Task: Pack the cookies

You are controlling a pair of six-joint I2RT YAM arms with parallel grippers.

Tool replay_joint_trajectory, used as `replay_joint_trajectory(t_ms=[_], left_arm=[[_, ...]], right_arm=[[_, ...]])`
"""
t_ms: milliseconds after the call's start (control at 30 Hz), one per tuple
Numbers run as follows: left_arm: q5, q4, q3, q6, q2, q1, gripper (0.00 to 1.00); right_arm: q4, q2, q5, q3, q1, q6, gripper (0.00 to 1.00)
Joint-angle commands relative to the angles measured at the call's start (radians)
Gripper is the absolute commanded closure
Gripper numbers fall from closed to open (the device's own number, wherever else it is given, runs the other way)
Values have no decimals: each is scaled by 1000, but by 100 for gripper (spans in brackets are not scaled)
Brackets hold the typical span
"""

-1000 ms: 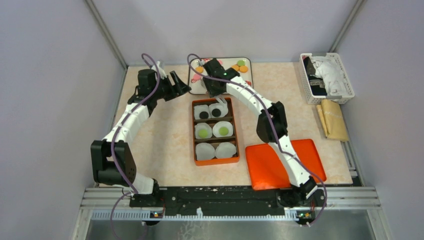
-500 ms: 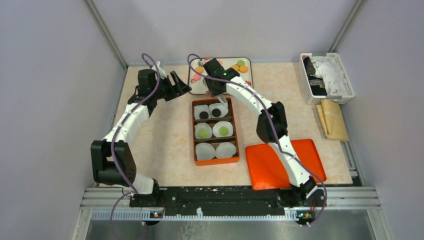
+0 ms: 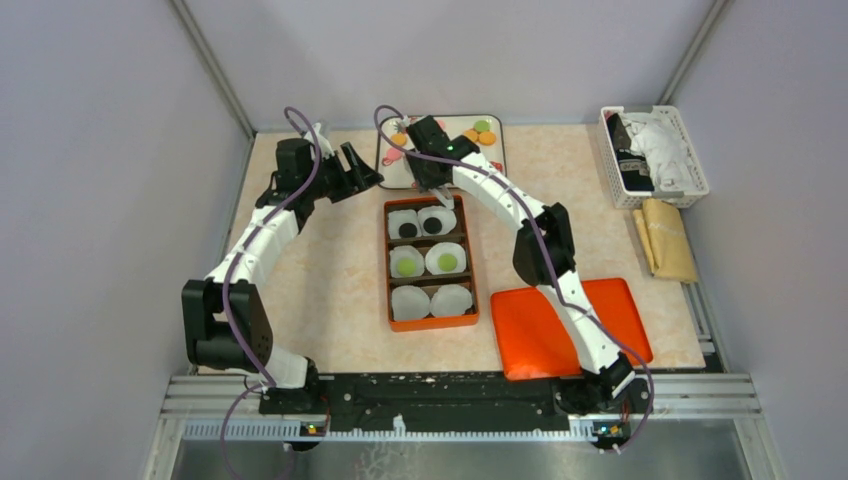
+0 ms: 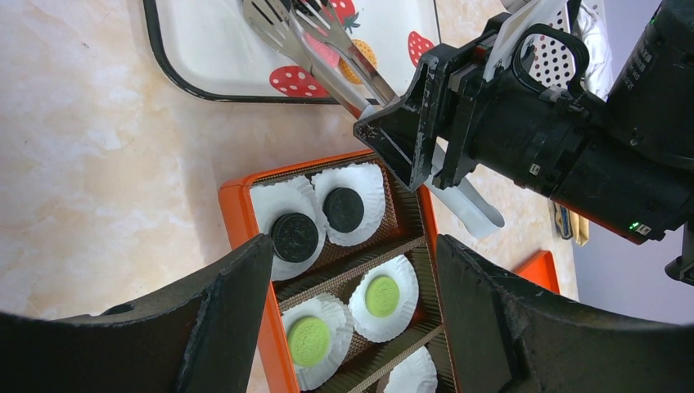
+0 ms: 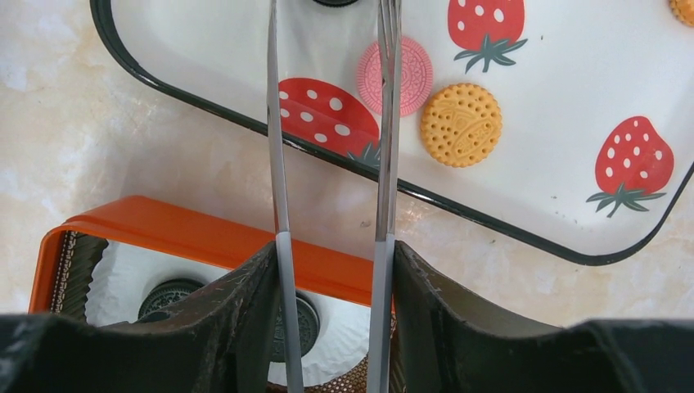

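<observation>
Counting cookies (image 3: 407, 229) first: four sit packed in the orange box (image 3: 388, 290) mid-table, each in one of six white paper cups (image 3: 451, 298). Two black are in the far row and two green in the middle row. The two near-row cups hold nothing. By my reckoning that is four places of six filled, two to go. Loose stock lies on the strawberry-print tray (image 5: 540, 98) just beyond the box's far end. A pink cookie (image 5: 395, 75) and an orange cookie (image 5: 461, 124) lie side by side close to the tray's near rim, with more orange and green ones toward its far corners in the top view. Right gripper (image 5: 331, 282) clamps a pair of metal tongs (image 5: 278, 164) by the handle end. The blades stand apart and reach over the tray rim with a black cookie between them. One blade crosses the pink cookie in the wrist view; touching or above it, cannot tell. Black looks the likely next pick, bound for a near-row cup. Left gripper (image 4: 352, 254) hangs wide open and empty, left of the tray, looking down on the box. A flat orange lid (image 3: 520, 340), if that is what it is, lies right of the box and apart from it. Closing up not yet begun.
</observation>
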Motion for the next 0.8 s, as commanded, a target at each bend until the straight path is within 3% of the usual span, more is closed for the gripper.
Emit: replay_joint_trajectory(t_ms=[0,200,367,533,767], left_arm=[[20,31,18,2,7,6,21],[26,34,14,1,7,6,21],[24,31,15,2,-3,6,21],[27,33,10,0,-7,6,21],[37,38,6,-9,-5,6,21]], right_arm=[[36,-5,28,32,3,1,53],[53,5,41,50,3,-6,77],[106,-71,64,-32,5,-7,90],[202,-242,69,-200,8,-19,93],[240,-388,90,-317,26,-38,95]])
